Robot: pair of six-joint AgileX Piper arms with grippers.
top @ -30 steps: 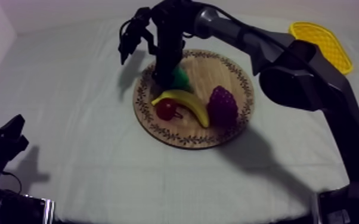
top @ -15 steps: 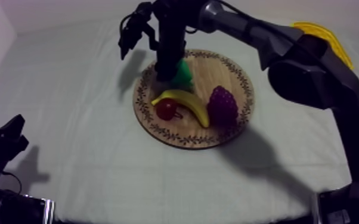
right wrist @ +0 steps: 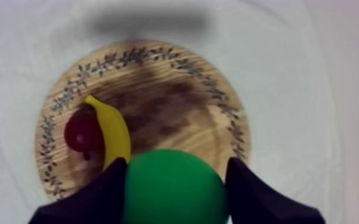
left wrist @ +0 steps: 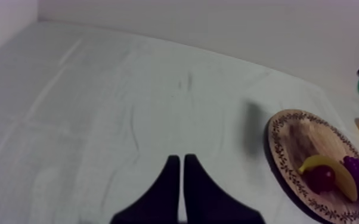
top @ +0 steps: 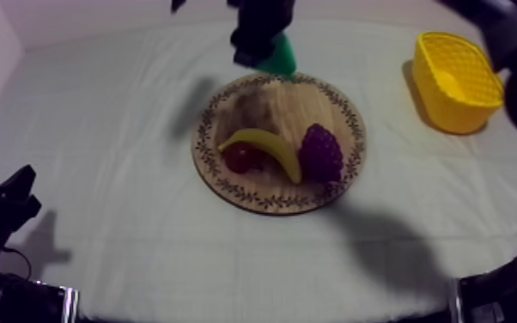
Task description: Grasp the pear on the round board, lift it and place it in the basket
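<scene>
Grey-white cloth (top: 99,129) covers the whole table. At its left side the left gripper (left wrist: 178,159) sits low over bare cloth, its two black fingers pressed together into a narrow wedge with nothing between them. Toward the middle lies the round wooden board (top: 313,107). On it the small red fruit (top: 240,157) is tucked against the banana (top: 266,148), and the bunch of grapes (top: 320,153) lies just to the right of them. The pear (top: 279,58) is off the wood, hanging in the air over the board's far rim, with a dark shadow on the board beneath it. I'd take it for a light plastic toy, hard and smooth. If so, it would be apt to slip or twist if pinched near a narrow end, and the broad part of the body looks the safest place to hold it. That is where the right gripper (right wrist: 176,164) has it. The fingers are spread only as wide as the fruit, one pressed to each side of the round green body, and they touch nothing else. Well apart, at the right side of the table, stands the yellow basket (top: 451,116) with its mouth facing up. By my reckoning, what remains is to carry the pear across to it and let go.
</scene>
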